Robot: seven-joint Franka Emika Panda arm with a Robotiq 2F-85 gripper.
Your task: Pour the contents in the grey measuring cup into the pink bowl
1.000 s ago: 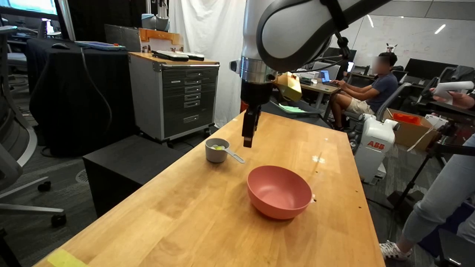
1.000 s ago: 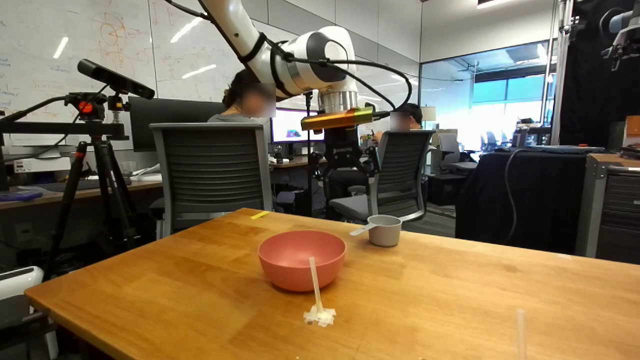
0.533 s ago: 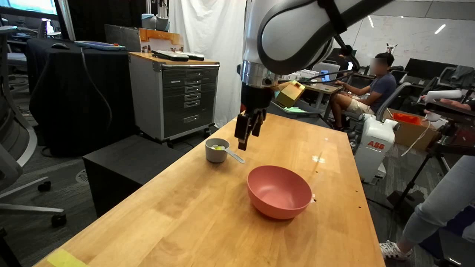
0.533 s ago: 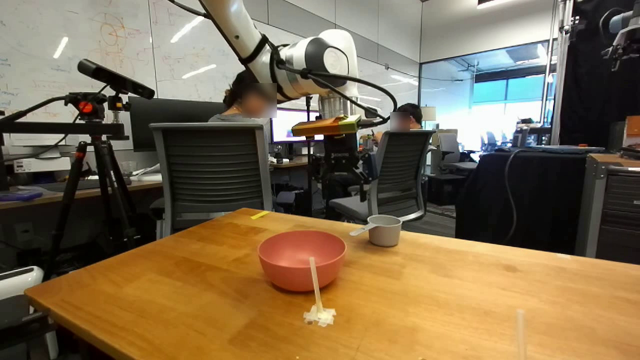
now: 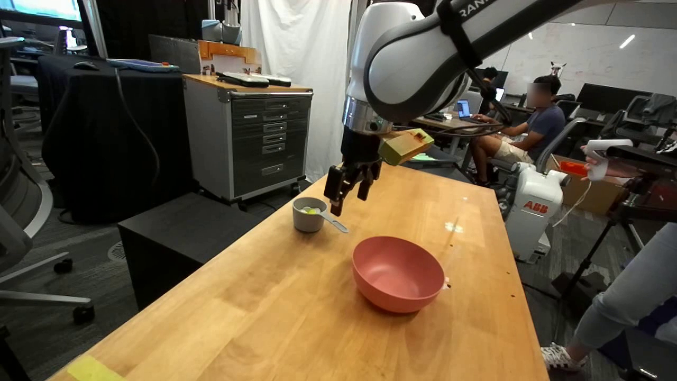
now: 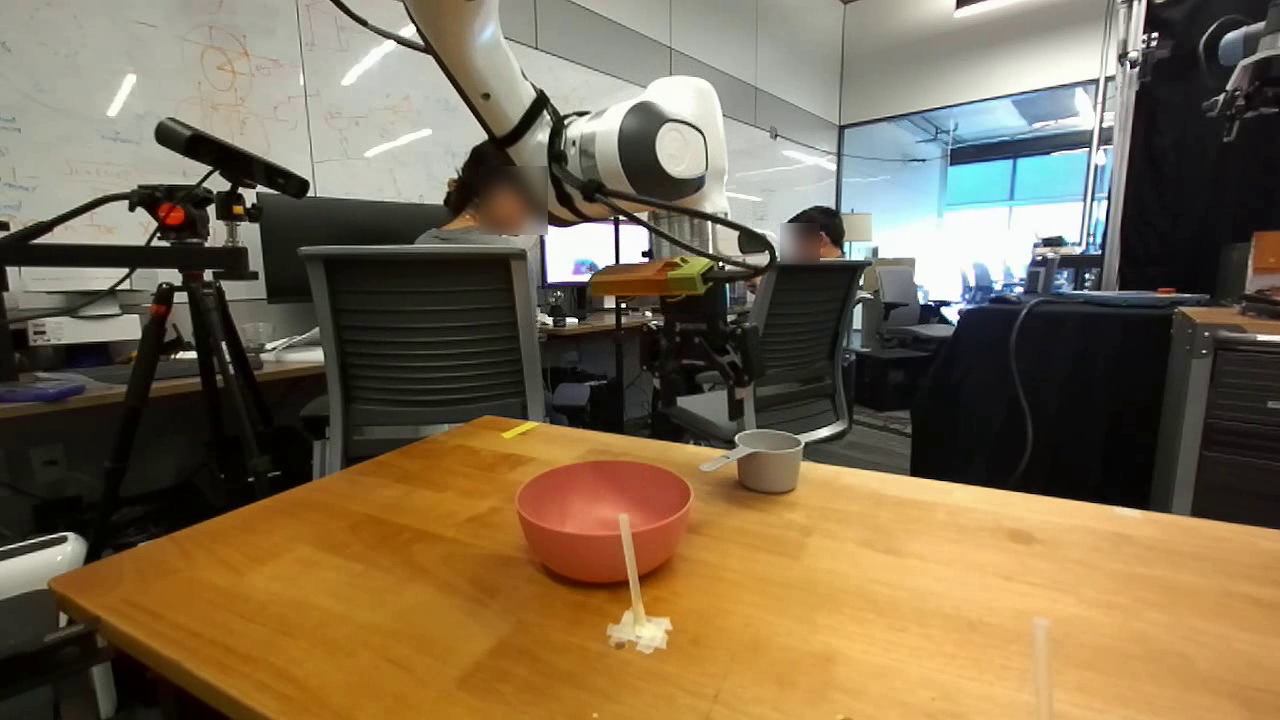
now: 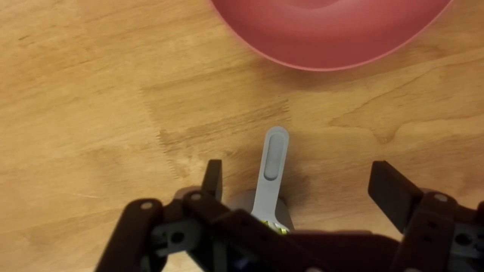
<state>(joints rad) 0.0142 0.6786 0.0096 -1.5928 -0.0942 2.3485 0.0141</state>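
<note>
The Robotiq claw (image 7: 297,175) hangs over the wooden tabletop (image 5: 264,296), its fingers (image 7: 393,194) spread wide apart. Below it the grey measuring cup (image 5: 308,222) stands upright with yellow pieces (image 5: 311,210) inside, its handle (image 7: 274,158) pointing toward the pink bowl (image 5: 399,278), likewise lower than the claw.

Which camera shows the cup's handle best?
The wrist view: the handle looks largest there, seen from above, with its long recess clear. Both exterior views show it too, jutting from the cup, but small and with the recess hard to make out.
</note>
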